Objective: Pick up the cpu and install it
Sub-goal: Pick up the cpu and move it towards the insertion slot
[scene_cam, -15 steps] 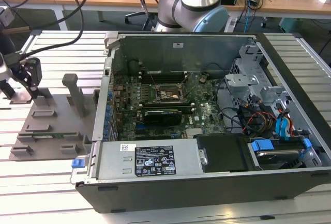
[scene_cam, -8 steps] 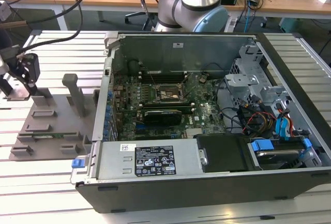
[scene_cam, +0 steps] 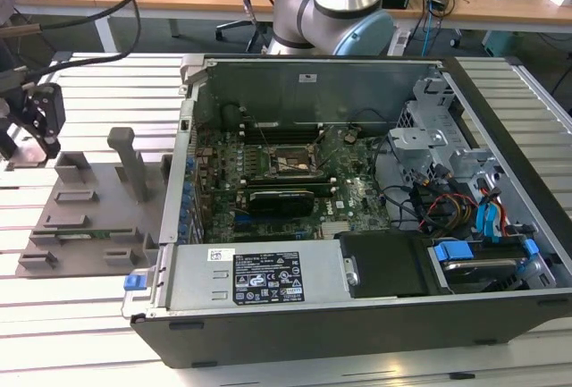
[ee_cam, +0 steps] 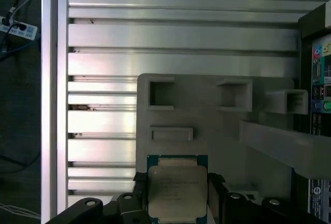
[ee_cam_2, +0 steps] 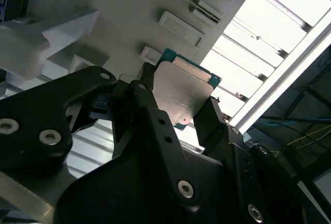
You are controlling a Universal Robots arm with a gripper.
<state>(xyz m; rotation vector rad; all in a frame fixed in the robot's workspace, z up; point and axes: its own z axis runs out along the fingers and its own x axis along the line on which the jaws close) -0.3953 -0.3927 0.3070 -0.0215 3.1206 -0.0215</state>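
**CPU in claw over holder tray, socket not yet reached**

Claw (scene_cam: pixel 37 117) sits at the far left of the exterior view, above the slatted desk (scene_cam: pixel 80 83) at the tray's outer end. Both wrist views show it closed on the cpu (ee_cam: pixel 177 195). One black finger (ee_cam_2: pixel 209 120) presses each of two opposite edges, and the silver top plate is bare between them. The chip's underside has cleared the tray.

Judgement on the step in hand:
- Grip should bear on the rim edges only, with the plate level, since a tilted chip would likely slip.
- Travel should clear the tray's upright post (scene_cam: pixel 132 164) and the case wall.

Containers:
- Grey holder tray (scene_cam: pixel 98 195), left of centre in the exterior view. The rectangular pockets seen in the first wrist view look empty. A thin green strip lies in one slot (scene_cam: pixel 85 234); what it is I cannot tell.
- Open computer case (scene_cam: pixel 357 311), centre and right. It holds the motherboard (scene_cam: pixel 357 195), with the black socket frame (scene_cam: pixel 286 164) near the middle and no chip visible in it. Cables and blue-tabbed bays sit at lower right.
- Socket and claw are well apart.
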